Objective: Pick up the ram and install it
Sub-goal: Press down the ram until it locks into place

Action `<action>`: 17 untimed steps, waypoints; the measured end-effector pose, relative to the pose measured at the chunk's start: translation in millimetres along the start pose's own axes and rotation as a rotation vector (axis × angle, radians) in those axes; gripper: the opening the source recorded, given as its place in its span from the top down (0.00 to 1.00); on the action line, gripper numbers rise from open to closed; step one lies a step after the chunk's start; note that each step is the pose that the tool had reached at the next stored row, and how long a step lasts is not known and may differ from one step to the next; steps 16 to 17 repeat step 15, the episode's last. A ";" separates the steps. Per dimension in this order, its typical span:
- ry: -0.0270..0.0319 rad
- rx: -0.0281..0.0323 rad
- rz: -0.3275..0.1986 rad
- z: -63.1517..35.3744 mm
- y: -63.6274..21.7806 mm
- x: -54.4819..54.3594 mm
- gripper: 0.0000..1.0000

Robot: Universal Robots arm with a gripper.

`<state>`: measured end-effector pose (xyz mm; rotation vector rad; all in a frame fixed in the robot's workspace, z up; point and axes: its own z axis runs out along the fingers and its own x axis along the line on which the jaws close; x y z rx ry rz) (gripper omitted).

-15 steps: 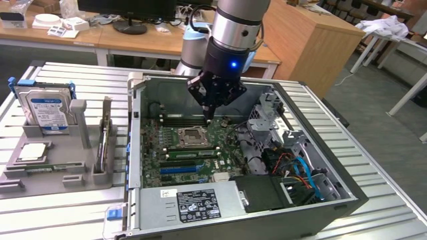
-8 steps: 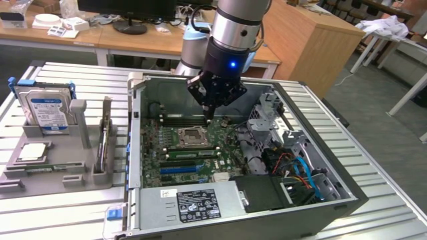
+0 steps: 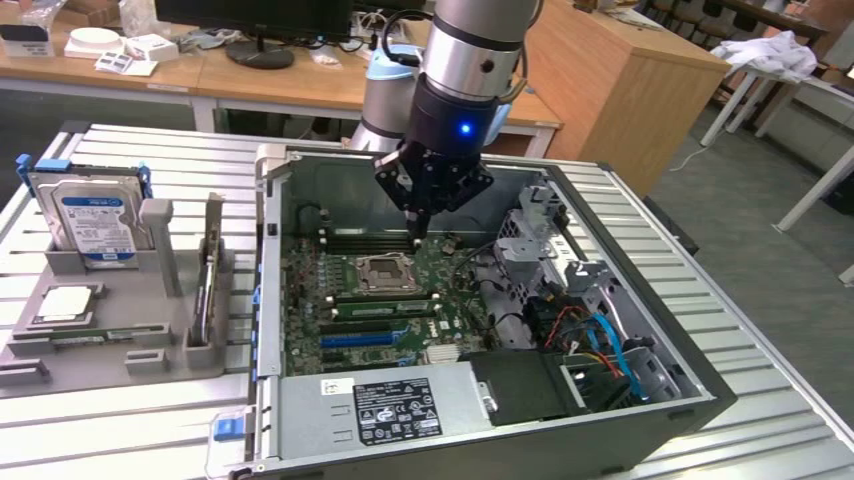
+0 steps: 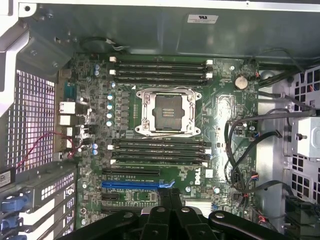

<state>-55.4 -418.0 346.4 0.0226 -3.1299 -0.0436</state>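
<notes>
**Gripper inside the case, jaws together**

The gripper is hanging over the motherboard, jaws pressed together, nothing between them. One ram is standing edge-up in the grey tray, left of frame, beside one hard drive. Open room is showing around the socket.

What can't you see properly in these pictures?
- Exterior view: part of the memory slots, hidden behind the gripper.
- Exterior view: the hard drive label words, too small.
- Exterior view: the motherboard near edge, behind the power supply.
- Wrist view: the sticker print, too small.
</notes>
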 end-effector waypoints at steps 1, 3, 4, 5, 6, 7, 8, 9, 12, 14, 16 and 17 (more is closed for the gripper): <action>0.0000 0.0000 0.000 0.0 0.4 0.0 0.89; 0.0000 0.0000 0.000 0.1 1.2 -0.1 0.89; 0.0000 0.0000 0.000 0.1 1.5 -0.1 0.89; 0.0000 0.0000 0.000 0.1 1.8 0.0 0.89; 0.0000 0.0000 0.000 0.2 2.4 0.0 0.89; 0.0001 0.0000 0.000 0.2 3.0 0.0 0.89; 0.0000 0.0000 0.000 0.2 3.3 -0.1 0.89; 0.0000 0.0000 0.000 0.3 3.6 -0.1 0.89; 0.0000 0.0000 0.000 0.3 3.9 -0.1 0.89; 0.0000 0.0000 0.000 0.3 3.9 -0.1 0.89; 0.0001 0.0000 0.000 0.3 3.9 -0.1 0.89; 0.0001 0.0000 0.000 0.3 3.9 -0.1 0.89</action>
